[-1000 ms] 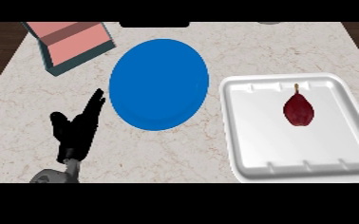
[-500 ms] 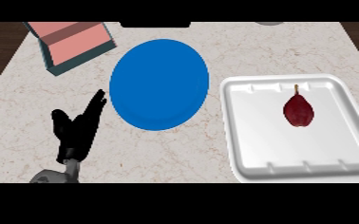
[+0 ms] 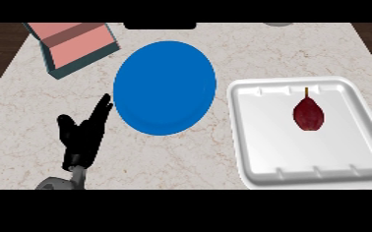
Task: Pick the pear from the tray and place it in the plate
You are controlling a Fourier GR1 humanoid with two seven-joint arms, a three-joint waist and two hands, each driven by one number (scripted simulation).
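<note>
- Head view only: your pear (image 3: 308, 115), dark red, lies in the white tray (image 3: 251, 142) at right, stem pointing away from you, nothing holding it.
- Blue plate (image 3: 165, 87) sits mid-table, just left of the tray, nothing on it.
- Left hand (image 3: 82, 136) rests at lower left, fingers straight and relaxed, holding nothing; right hand not visible.
- Pink box (image 3: 73, 45) at far left, well clear.
- Pear likely light, smooth, rolls easily, bruises; take it round the wide belly, not the stem.
</note>
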